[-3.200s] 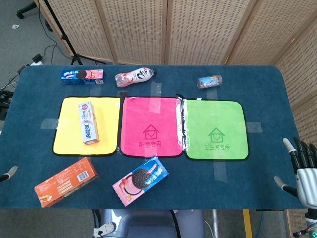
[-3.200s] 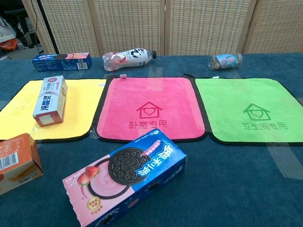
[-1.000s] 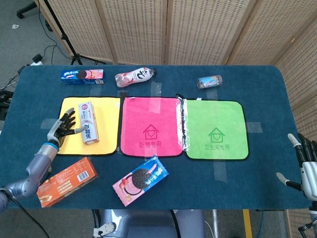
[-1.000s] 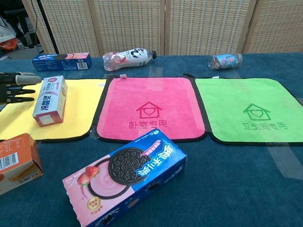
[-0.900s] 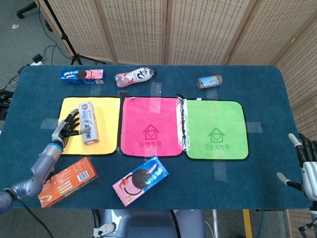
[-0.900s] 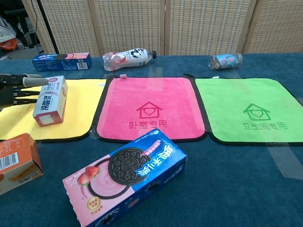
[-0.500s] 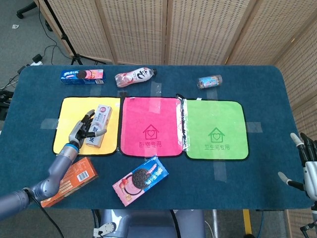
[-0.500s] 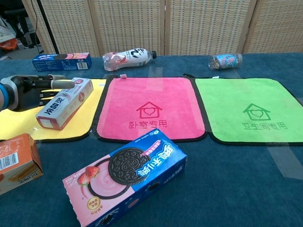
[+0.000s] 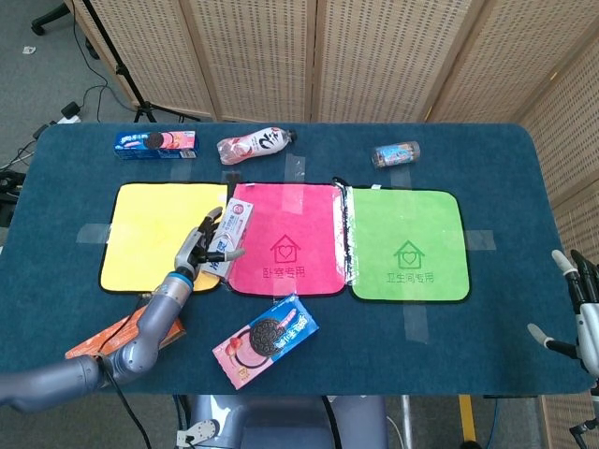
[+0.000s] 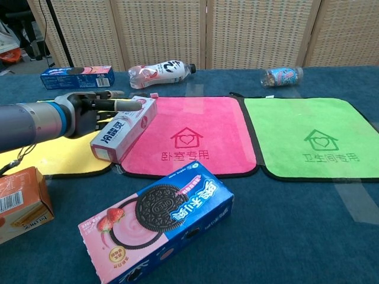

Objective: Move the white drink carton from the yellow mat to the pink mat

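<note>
Both views show my left hand (image 9: 204,245) with fingers clamped on the white drink carton (image 10: 123,128), now straddling the yellow mat (image 9: 150,236) and pink mat (image 9: 290,238); earlier it lay wholly on yellow. Only the head view catches my right hand (image 9: 582,313), fingers apart, at the table's (image 9: 487,346) right edge. Carton lettering readable in the chest view.

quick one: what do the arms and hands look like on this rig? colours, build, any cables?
Left arm: smooth grey cylindrical forearm with a blue band at the wrist. A thin dark cable trails under it. Left hand: silver-grey body with dark finger segments. Right hand, at the head view's edge: white-grey, with dark patches on slim fingers. No legible markings.
</note>
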`<state>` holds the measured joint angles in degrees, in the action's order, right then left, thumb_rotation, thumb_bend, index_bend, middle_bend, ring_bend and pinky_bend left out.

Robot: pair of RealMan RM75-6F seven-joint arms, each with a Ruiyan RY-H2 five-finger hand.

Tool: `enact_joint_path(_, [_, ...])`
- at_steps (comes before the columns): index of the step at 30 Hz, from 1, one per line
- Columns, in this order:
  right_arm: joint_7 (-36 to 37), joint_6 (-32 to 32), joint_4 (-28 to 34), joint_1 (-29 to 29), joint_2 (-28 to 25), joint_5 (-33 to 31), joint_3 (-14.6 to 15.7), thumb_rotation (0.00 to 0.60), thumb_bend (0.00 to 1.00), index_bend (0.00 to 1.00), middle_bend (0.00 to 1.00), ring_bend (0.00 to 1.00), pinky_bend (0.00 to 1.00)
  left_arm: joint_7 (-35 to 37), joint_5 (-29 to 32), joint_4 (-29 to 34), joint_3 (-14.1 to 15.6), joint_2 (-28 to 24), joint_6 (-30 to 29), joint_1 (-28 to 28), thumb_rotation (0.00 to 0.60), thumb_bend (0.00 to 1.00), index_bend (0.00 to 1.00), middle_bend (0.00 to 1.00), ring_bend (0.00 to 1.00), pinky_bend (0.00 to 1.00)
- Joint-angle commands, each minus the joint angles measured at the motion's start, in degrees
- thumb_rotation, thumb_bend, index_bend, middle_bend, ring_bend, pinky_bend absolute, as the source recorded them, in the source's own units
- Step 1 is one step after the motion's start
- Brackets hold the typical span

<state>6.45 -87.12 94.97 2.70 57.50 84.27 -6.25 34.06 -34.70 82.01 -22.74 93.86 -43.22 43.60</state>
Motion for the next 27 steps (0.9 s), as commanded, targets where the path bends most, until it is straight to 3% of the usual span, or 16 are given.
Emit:
enact_joint_path(1, [0.1, 0.1, 0.0, 0.0, 0.0, -0.1, 0.0, 0.6, 0.0, 0.0, 0.0, 0.0, 0.0, -2.6, 1.1, 0.6, -1.1, 1.9, -0.9, 1.6, 0.6, 0.05, 0.0, 0.0, 0.0, 0.0])
enact_joint_path(19, [0.9, 0.8, -0.2, 0.2, -0.3, -1.0, -0.3, 0.6, 0.0, 0.0, 0.0, 0.0, 0.0, -13.7, 9.1, -4.4, -5.2, 11.8, -2.4, 9.6, 0.6, 0.05, 0.0, 0.0, 0.0, 0.0])
enact_joint_path(27, [1.2, 0.9, -0.5, 0.2, -0.4, -1.5, -0.5, 0.6, 0.0, 0.0, 0.0, 0.0, 0.0, -15.9, 8.0, -4.2, -6.4, 12.8, -3.0, 10.3, 0.6, 0.04, 0.0, 0.0, 0.0, 0.0])
